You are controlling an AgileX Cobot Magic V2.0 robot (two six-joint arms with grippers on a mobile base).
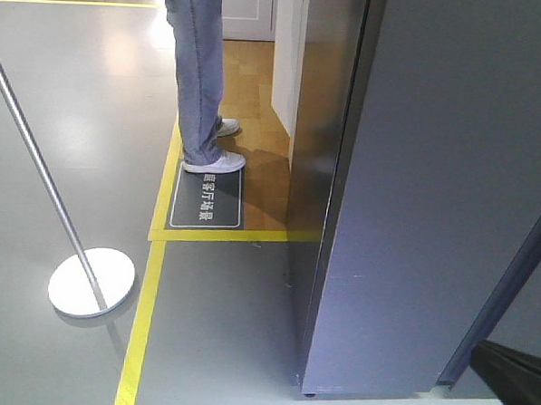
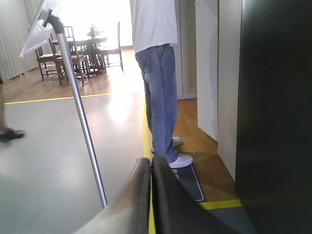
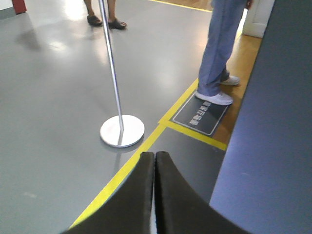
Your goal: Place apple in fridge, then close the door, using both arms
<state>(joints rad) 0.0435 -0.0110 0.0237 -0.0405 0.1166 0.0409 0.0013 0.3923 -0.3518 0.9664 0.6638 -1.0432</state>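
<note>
Tall dark grey smooth-sided fridge fills the right half of the front view, standing on the grey glossy floor; its outer panels face the camera and the inside is not in view. Small red apple: not seen in any view, location cannot be told.

Person in blue jeans and white sneakers stands beside the fridge's far corner, feet at the dark floor mat with white lettering, which lies inside the yellow floor tape line.

Slanting silver pole on a round white base stands on the floor, well apart from the fridge, left of the tape.

Left pincer: black fingers pressed together, nothing held. Right pincer: fingers likewise closed, gripping nothing, near the fridge's side.
</note>
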